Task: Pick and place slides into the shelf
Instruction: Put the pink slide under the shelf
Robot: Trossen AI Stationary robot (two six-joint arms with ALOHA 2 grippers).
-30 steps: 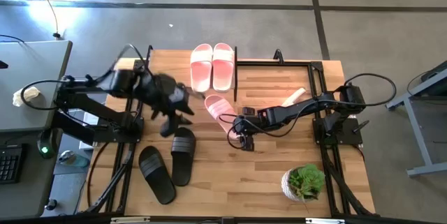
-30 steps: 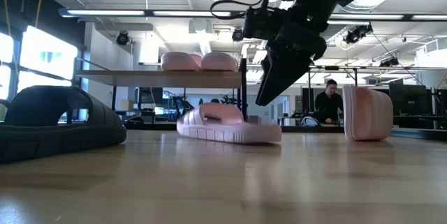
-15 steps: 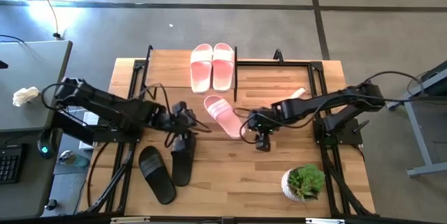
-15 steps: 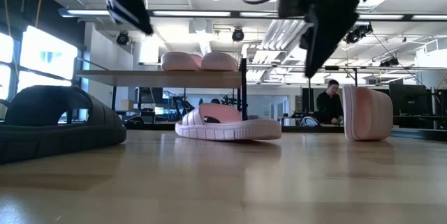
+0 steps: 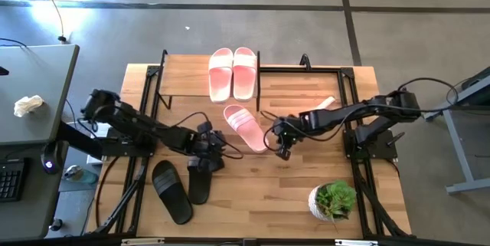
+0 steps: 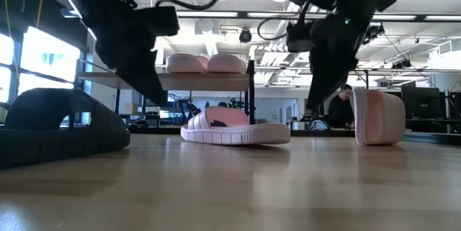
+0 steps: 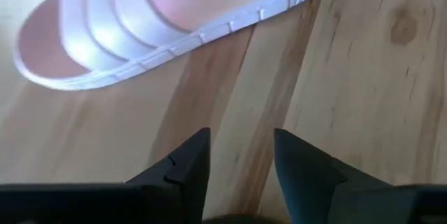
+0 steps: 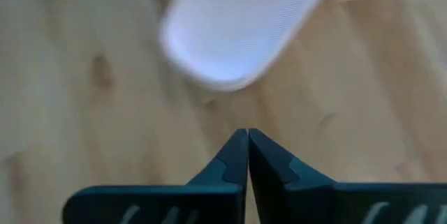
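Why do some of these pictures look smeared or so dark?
Right wrist view: the pale pink slide is smeared and soft, while the shut right claw is crisp. Left wrist view: the pink slide is blurred too. Low view: both arms are dark silhouettes against bright ceiling lights and windows.

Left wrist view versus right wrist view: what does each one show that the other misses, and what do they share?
Only the left wrist view shows the strap side of a pale pink slide lying on the table, past the left gripper with its jaws apart. Only the right wrist view shows the heel end of the same pink slide, past the right gripper with its jaws closed on nothing. Both share bare wooden tabletop and one pink slide ahead of an empty gripper.
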